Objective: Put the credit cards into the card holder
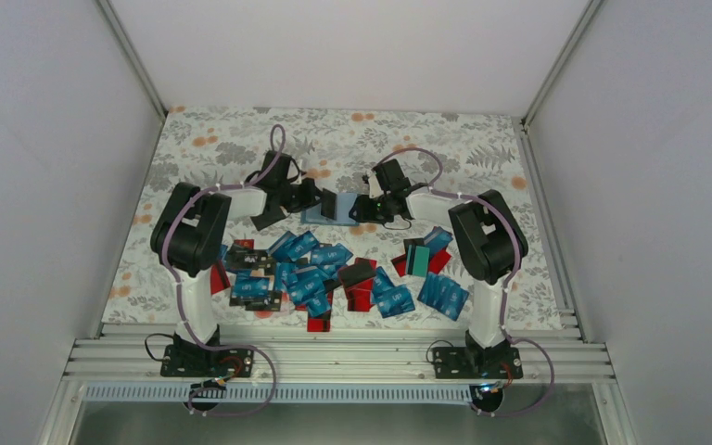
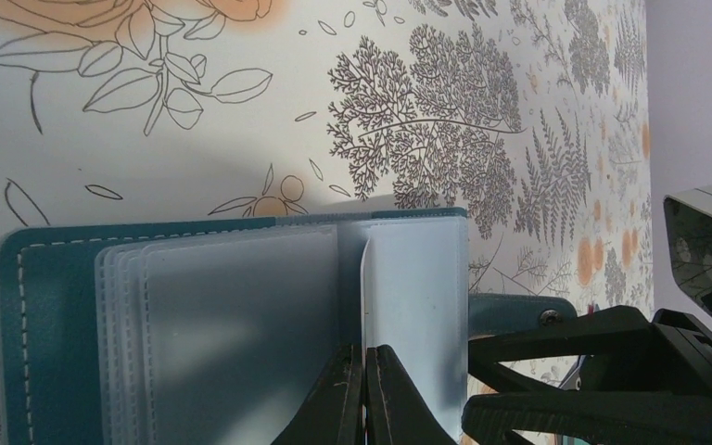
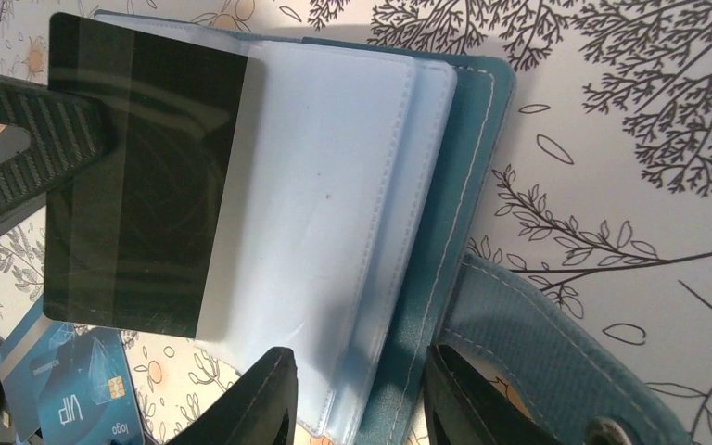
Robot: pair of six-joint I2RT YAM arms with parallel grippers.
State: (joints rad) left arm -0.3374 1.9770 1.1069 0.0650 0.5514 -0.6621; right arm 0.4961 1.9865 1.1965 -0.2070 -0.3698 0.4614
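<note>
Both at centre frame: left jaws are pinching a black card (image 3: 139,176), right jaws are straddling the card holder's edge.

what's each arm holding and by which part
Left end effector pinches the black rectangular plastic card by one long edge. Right end effector straddles an edge of the teal-blue folding card holder; grip unclear.
</note>
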